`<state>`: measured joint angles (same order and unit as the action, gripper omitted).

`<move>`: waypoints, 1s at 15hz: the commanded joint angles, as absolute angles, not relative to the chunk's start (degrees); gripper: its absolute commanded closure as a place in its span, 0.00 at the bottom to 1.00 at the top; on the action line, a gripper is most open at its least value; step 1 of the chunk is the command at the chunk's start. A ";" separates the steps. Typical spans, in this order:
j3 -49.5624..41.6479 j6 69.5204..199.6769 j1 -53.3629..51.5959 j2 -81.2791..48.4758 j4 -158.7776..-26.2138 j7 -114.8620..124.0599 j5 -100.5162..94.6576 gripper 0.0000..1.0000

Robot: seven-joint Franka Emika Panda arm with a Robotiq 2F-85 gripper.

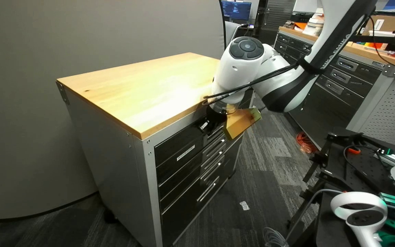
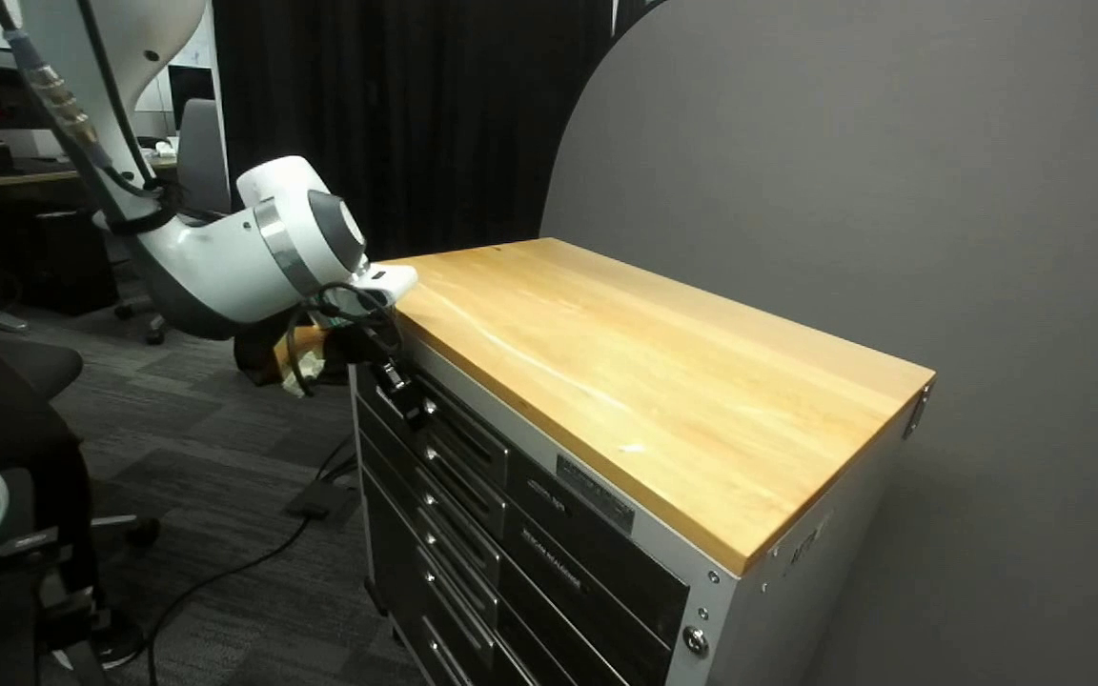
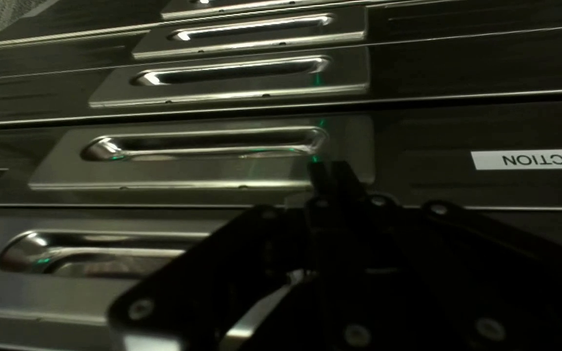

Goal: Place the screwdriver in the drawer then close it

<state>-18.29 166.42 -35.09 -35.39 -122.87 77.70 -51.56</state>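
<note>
The drawer (image 2: 625,557) is the top one of the wood-topped cabinet, with a dark front and a recessed silver handle plate. It is closed in both exterior views (image 1: 172,145). In the wrist view, upside down, the top drawer's handle plate (image 3: 81,292) is at the bottom left. My gripper (image 3: 329,168) is black, its fingertips close together with nothing visible between them. They overlap the right end of the second handle plate (image 3: 349,146); I cannot tell whether they touch. The gripper also shows beside the upper drawer fronts in both exterior views (image 1: 204,127) (image 2: 404,405). The screwdriver is out of view or hidden.
The cabinet's wooden top (image 1: 142,85) juts just above the gripper. Lower drawers (image 2: 549,562) are shut. A yellow-orange piece (image 1: 240,121) sticks out from the wrist. A black cart (image 1: 348,171) with a white controller (image 1: 363,212) stands nearby. A curved grey partition (image 2: 873,191) is behind the cabinet.
</note>
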 commanded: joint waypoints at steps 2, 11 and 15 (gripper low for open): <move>-15.04 161.92 -29.25 -28.11 -124.61 69.95 -46.00 0.52; 26.10 136.50 3.87 -18.53 -117.88 29.74 -7.75 0.00; 20.61 118.40 -1.62 -16.16 -104.99 16.62 3.36 0.00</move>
